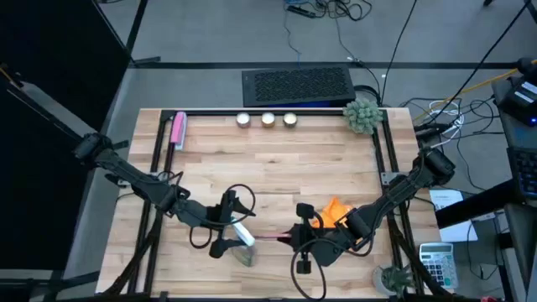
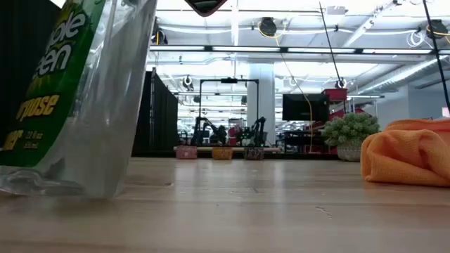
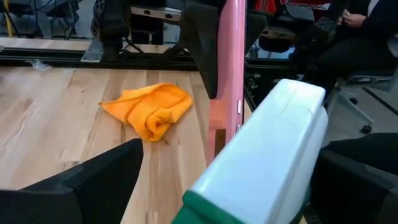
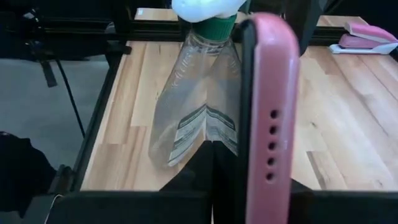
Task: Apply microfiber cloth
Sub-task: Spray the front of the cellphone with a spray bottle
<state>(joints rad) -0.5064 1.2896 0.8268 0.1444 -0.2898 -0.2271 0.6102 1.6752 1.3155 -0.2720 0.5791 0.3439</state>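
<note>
The spray bottle (image 2: 74, 98) was cut off at 12 and 9 o'clock; its label read only partly.

Even, bright overhead light with soft shadows; ceiling lamps (image 2: 267, 27) glare, and the nearby spray bottle (image 2: 77, 91) is blurred.

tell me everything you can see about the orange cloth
The microfiber cloth is bright orange, soft-looking fabric, crumpled into a loose heap of folds rather than spread flat. It lies on the wooden table, toward the near right part, right beside the right hand, which grips a pink-cased phone, not the cloth. In the left wrist view the cloth rests free on the wood with no hand on it.
</note>
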